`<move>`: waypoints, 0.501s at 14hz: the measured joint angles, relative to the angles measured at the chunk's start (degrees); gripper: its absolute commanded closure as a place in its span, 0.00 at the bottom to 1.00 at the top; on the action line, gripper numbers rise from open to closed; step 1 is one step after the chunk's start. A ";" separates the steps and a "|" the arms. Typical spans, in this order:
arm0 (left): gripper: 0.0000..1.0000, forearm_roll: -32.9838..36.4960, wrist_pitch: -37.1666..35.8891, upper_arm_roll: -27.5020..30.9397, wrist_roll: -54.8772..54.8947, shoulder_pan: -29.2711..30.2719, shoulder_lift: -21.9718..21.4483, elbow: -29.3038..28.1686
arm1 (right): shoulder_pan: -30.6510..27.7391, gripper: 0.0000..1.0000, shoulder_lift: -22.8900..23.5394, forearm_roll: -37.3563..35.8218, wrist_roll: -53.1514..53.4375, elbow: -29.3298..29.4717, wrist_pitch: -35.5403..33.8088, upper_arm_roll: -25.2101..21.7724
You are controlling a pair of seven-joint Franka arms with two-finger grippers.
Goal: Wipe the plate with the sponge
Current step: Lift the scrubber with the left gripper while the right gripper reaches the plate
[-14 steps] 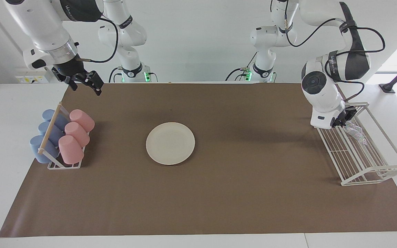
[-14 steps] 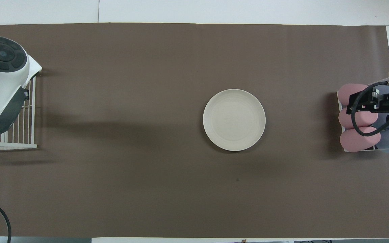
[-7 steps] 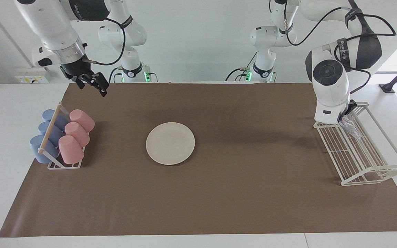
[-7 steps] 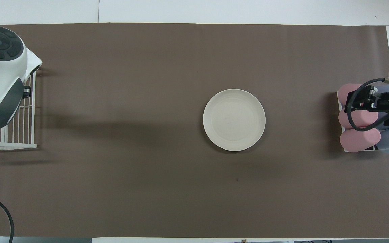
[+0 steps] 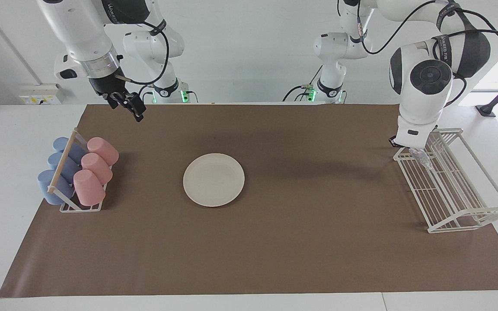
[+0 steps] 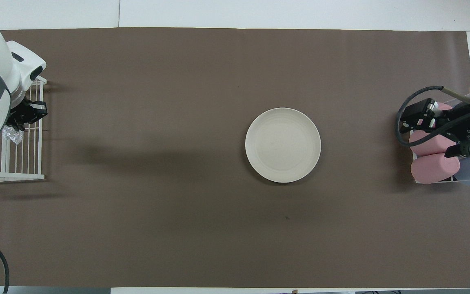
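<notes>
Facing view: the plate [image 5: 213,179], round, flat and cream-white with a shallow rim, is lying bare on the brown mat [image 5: 275,255] that is covering the tabletop [image 5: 7,138], between the two racks, nearer the cup rack. The sponge [image 5: 420,158], a small crinkly silvery wad, is dangling from the left hand [image 5: 410,149], which is pinching it shut over the end of the white wire rack [image 5: 452,201] nearer to the robots, at the left arm's end. Nothing else is showing in that rack. At the right arm's end the cup rack [image 5: 63,162] is holding three pink cups [image 5: 95,166] and three blue cups [image 5: 59,168], all lying tilted on their sides. The right hand [image 5: 133,109] is waiting with its fingers spread, raised over the cup rack.

Overhead view: the plate [image 6: 282,145] is sitting well apart from both racks. The sponge [image 6: 11,134] is showing as a glinting wad under the left hand [image 6: 25,118], over the wire rack [image 6: 14,163]. The right hand [image 6: 416,118] is covering part of the pink cups [image 6: 435,169].
</notes>
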 measured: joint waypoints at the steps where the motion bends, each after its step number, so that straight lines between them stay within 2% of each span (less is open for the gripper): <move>1: 1.00 -2.94 -0.10 0.00 -1.02 -0.01 0.07 0.48 | 0.01 0.00 -0.03 0.00 -0.23 0.00 -0.46 0.23; 5: 1.00 -18.91 1.36 0.26 -7.07 0.01 0.77 1.04 | 0.00 0.00 -0.10 0.00 -0.62 0.00 -1.14 0.50; 7: 1.00 -26.20 3.88 0.50 -9.70 0.03 1.12 1.08 | 0.02 0.00 -0.10 0.04 2.74 -0.02 -1.15 0.55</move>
